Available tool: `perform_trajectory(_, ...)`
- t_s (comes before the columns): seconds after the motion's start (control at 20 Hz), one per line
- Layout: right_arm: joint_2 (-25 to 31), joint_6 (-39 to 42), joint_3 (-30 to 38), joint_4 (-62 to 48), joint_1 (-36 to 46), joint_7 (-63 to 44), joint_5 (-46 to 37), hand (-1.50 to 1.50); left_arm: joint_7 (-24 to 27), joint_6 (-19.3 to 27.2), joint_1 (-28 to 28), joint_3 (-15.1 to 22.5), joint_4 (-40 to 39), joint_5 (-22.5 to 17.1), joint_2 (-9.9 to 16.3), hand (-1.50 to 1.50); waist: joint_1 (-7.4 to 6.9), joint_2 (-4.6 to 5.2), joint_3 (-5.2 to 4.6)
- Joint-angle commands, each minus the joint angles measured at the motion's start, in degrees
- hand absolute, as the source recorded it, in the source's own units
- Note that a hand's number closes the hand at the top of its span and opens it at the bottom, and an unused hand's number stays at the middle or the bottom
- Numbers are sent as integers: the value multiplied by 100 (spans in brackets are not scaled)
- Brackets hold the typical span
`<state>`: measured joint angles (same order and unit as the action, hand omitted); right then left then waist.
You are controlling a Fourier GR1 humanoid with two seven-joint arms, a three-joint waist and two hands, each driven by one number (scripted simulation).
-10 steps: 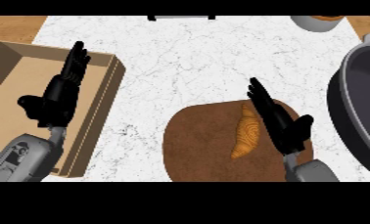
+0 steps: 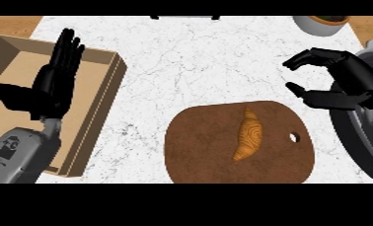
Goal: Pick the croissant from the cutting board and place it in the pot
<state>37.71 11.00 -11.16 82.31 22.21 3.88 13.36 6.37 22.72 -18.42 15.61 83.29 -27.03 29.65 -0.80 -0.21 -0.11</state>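
White marbled counter (image 2: 197, 62) carries a round brown cutting board (image 2: 211, 161); the croissant (image 2: 248, 134) lies on it, untouched. Right hand (image 2: 342, 84) hovers beyond the board beside the pot (image 2: 357, 141), fingers and thumb curled, holding nothing. Left hand (image 2: 55, 79) rests open over a cardboard box (image 2: 102, 101).
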Motion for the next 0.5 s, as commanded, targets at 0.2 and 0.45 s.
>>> perform_trajectory(0.2,1099,882,119,-295,-611,2877,-1203,-150,-218,35,152,-200,455,-116,-36,0,72,11,22)
perform_trajectory(0.45,1348,897,-108,128,-150,2199,-1945,-150,-73,-234,102,-467,76,-117,-78,0,75,12,7)
